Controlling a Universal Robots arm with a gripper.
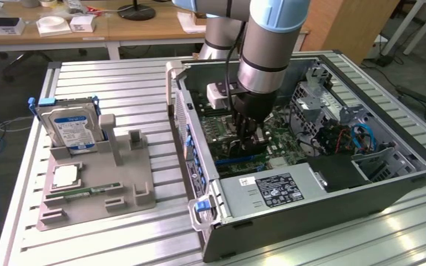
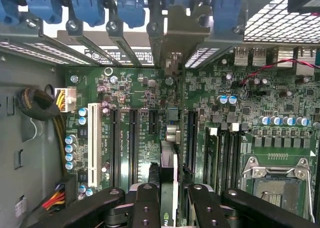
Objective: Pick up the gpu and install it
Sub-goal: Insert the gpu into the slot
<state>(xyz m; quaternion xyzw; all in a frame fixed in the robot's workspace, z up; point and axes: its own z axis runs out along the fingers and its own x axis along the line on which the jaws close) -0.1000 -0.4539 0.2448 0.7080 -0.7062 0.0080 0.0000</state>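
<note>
The claw [image 1: 248,145] is inside the open computer case [image 1: 390,180] on the ribbed metal desk [image 1: 117,83], closed on the gpu [image 2: 168,180], which stands on edge over the green motherboard [image 2: 250,112]. Wooden tables [image 1: 124,30] stand behind.

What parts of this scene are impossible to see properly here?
- Thin dark gpu card: edge-on in the wrist view, face hidden, near end covered by the black gripper.
- Green motherboard: the part under the card is blocked by the grey robot arm, exterior view.
- Silver hard drive: blue label's text too small, exterior view.
</note>
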